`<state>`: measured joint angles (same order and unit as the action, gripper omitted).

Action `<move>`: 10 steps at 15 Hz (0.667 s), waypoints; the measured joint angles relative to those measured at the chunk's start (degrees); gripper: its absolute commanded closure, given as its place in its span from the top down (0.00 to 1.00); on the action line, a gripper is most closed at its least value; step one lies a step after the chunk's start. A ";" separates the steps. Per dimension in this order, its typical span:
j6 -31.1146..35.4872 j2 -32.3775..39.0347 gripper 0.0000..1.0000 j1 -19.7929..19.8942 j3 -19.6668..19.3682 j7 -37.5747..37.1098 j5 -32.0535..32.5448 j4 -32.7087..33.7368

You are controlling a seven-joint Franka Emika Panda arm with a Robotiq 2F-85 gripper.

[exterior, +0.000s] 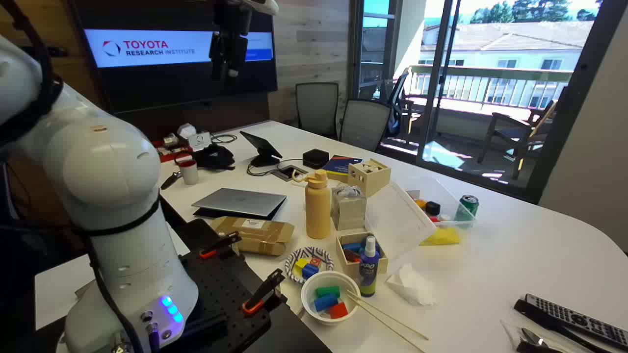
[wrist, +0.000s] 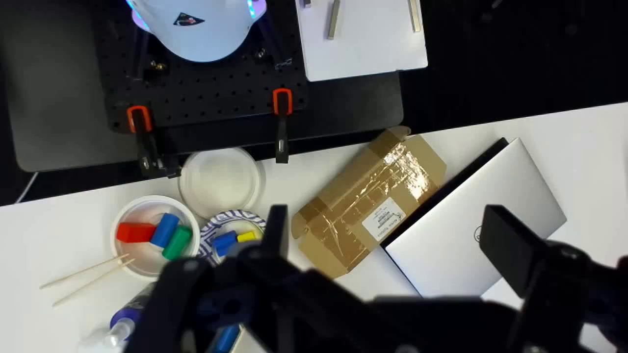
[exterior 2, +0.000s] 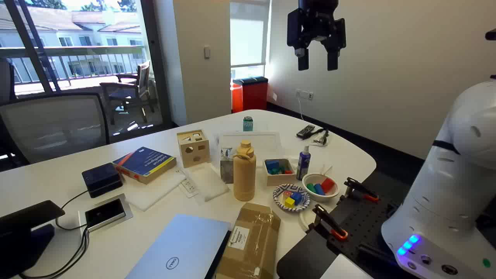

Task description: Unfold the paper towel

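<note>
Towel point(exterior: 411, 285) lies rumpled on the tabletop point(exterior: 483, 279), just beside the spray bottle point(exterior: 369, 269). Hand point(exterior 2: 317, 64) hangs high, jaws wide apart, holding nothing.

Bench point(exterior: 515, 255), in an exterior view: yellow bottle point(exterior: 318, 211) upright near frame centre; silver laptop point(exterior: 240, 202) to its left, cardboard box point(exterior: 260, 239) just below the laptop. White bowl point(exterior: 310, 306), bottom centre, contains green, blue and red blocks point(exterior: 327, 302); two thin sticks point(exterior: 387, 315) cross its rim, pointing toward lower right. Patterned plate point(exterior: 321, 254) with more blocks point(exterior: 310, 271) just above the bowl. Spray bottle point(exterior: 368, 272) upright, right of bowl. Remote point(exterior: 581, 319) at lower right edge.
</note>
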<state>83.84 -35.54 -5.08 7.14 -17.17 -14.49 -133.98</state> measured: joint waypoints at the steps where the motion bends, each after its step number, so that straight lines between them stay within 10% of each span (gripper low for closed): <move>1: 0.01 0.00 1.00 0.00 0.00 0.00 0.00 0.00; 10: 0.02 0.62 1.00 2.20 -2.66 4.68 2.65 1.17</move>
<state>83.85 -34.92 -2.89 4.48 -12.49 -11.83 -132.81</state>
